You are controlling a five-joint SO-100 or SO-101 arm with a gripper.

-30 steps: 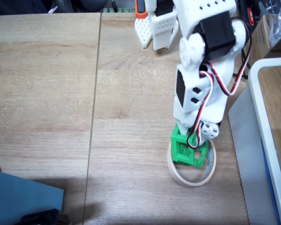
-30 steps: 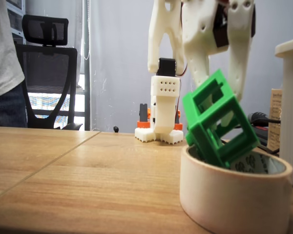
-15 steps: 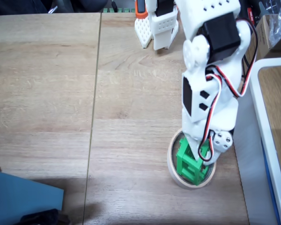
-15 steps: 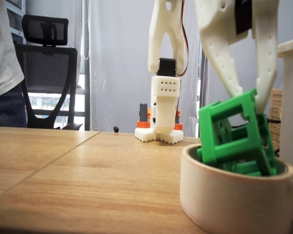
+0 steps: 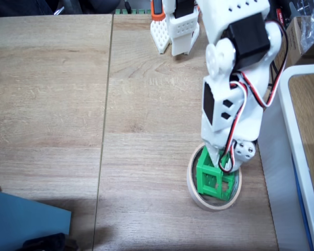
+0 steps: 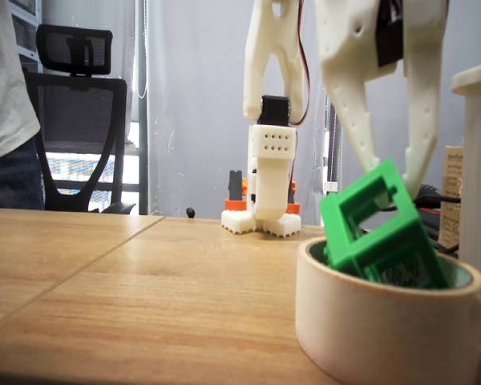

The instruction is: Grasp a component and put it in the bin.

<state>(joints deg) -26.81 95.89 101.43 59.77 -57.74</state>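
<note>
Green component (image 6: 377, 233) matt plastic; bin (image 6: 361, 329) smooth paper tape; table (image 5: 52, 104) wood-grain, matt

Office or hobby-robotics workspace, indoors. Wood-grain laminate surface (image 5: 52, 104) in two panels with a seam between. Black mesh-backed office chair (image 6: 74, 120) behind the surface, beside a person in a grey top (image 6: 4, 88) at the left edge of a fixed view. Plain grey wall and a window strip (image 6: 138, 104) in the background. White 3D-printed arm base (image 6: 271, 180) with orange clamps mounted at the far edge. Cardboard box (image 5: 295, 42) and cables at the right.
</note>
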